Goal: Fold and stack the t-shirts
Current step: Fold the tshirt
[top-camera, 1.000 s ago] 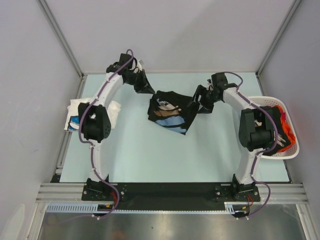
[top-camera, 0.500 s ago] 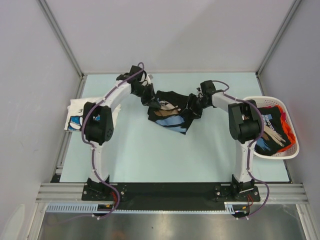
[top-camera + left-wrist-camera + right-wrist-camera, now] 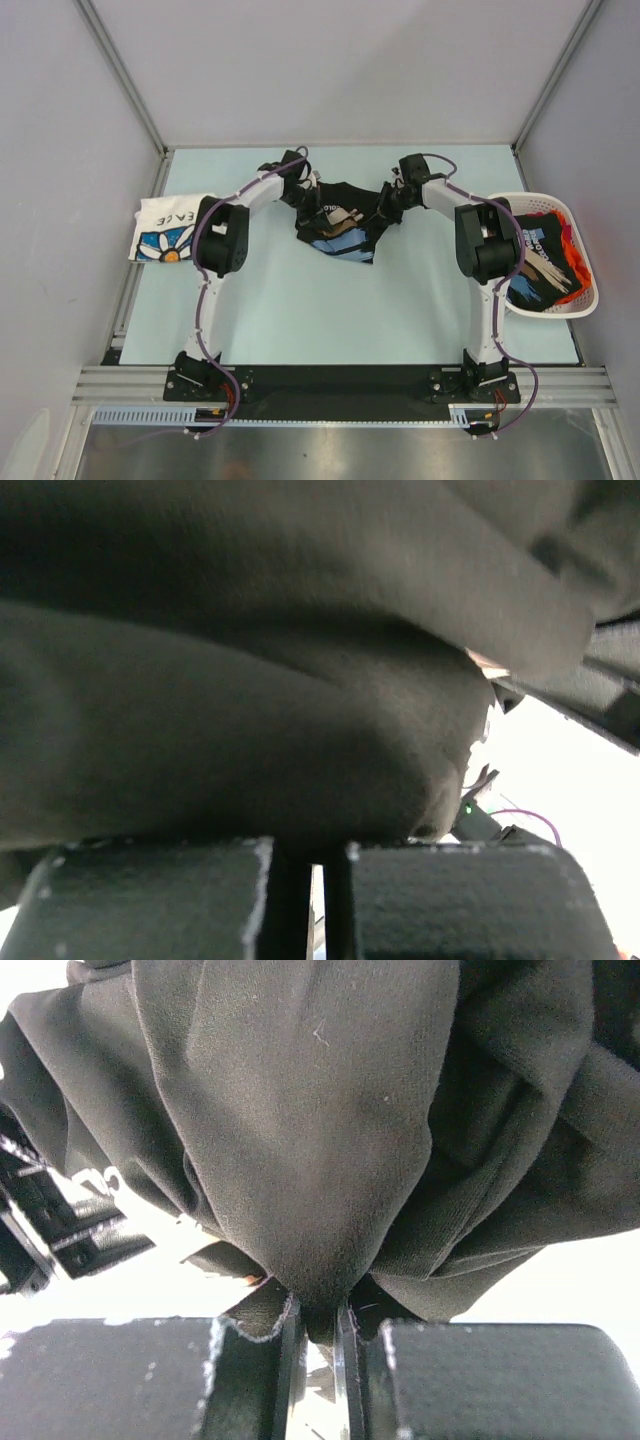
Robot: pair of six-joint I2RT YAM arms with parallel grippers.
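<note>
A black printed t-shirt (image 3: 340,225) lies bunched at the back middle of the pale table (image 3: 330,310). My left gripper (image 3: 312,196) is shut on the shirt's left edge. In the left wrist view dark cloth (image 3: 250,680) fills the frame above the closed fingers (image 3: 150,900). My right gripper (image 3: 388,204) pinches the right edge. In the right wrist view a fold of black cloth (image 3: 300,1140) runs down between the nearly closed jaws of the right gripper (image 3: 318,1325). A folded white flower-print t-shirt (image 3: 170,228) rests at the table's left edge.
A white slotted basket (image 3: 535,196) at the right edge holds dark printed and orange t-shirts (image 3: 545,262). Grey walls and metal rails enclose the table on three sides. Both arm bases stand on the black bar at the near edge.
Both arms swung inward toward the black shirt. The right gripper closed on its right edge. The left arm moved right over the white shirt, which now shows all but its right end.
</note>
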